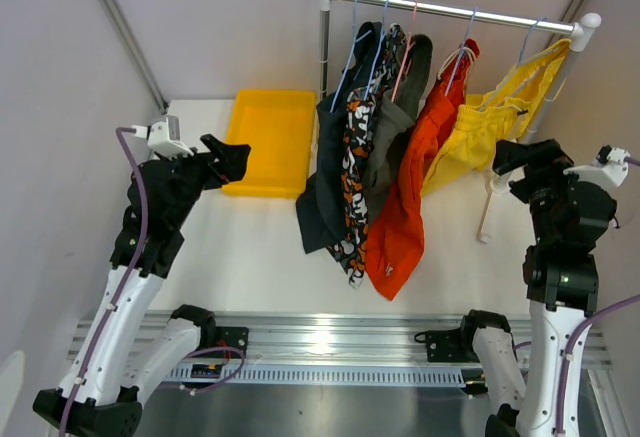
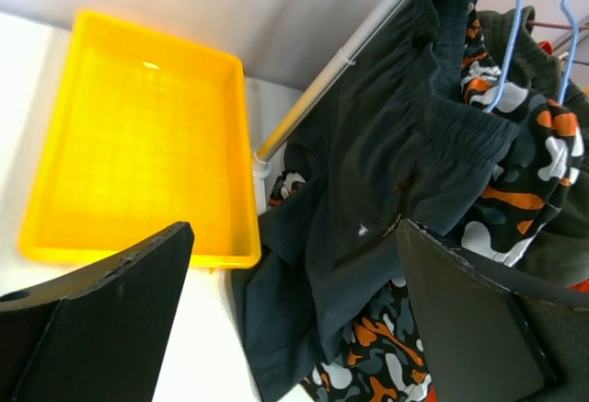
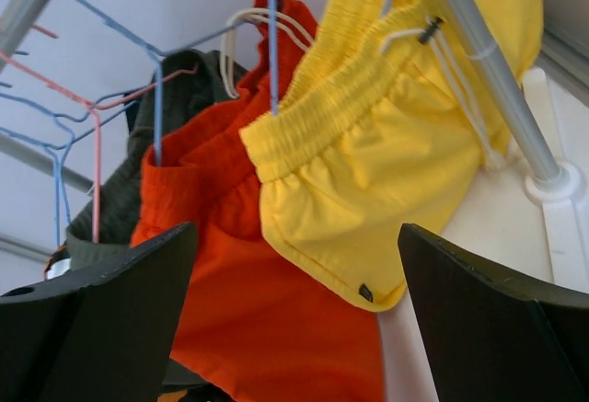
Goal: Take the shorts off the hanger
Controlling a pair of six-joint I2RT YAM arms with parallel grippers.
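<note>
Soft matt cloth shorts (image 1: 400,207), glossy yellow plastic tray (image 1: 270,142), shiny metal rail (image 1: 450,9), smooth white table (image 1: 250,247)

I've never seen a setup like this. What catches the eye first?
Five shorts hang from a rail at the back: dark navy, camouflage, olive, orange-red and bright yellow, left to right. A yellow tray lies on the table beside them. The left end effector and right end effector are open.
</note>
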